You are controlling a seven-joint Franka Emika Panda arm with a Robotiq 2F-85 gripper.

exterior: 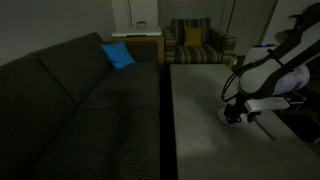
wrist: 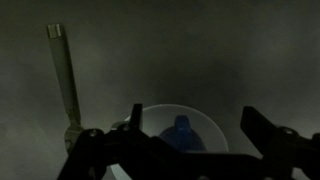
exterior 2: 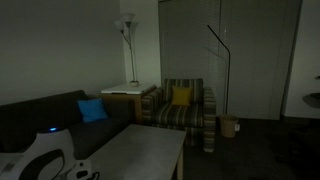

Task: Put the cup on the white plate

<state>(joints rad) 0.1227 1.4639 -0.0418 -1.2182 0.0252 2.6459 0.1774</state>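
Wrist view, dim and grainy: lower edge of the round, shallow white plate (wrist: pixel 207 122) is hidden behind the black two-finger gripper (wrist: pixel 188 116), and both fingers (wrist: pixel 265 137) are cut off by the bottom of the frame. A pale, slender long-handled item (wrist: pixel 63 70) lies on the grey tabletop (wrist: pixel 240 50) well to one side; its kind cannot be told. In an exterior view the gripper (exterior: pixel 234 113) hangs low over the grey tabletop (exterior: pixel 200 125) with a pale patch beneath it (the cup cannot be made out there). In an exterior view only the white arm (exterior 2: pixel 40 158) shows, clipped by the frame edge. Jaws: spread wide, gripping nothing and touching nothing visible. Small blue cup (wrist: pixel 181 131): upright within the plate's outline, near its middle, lying between the two fingers and apart from both.
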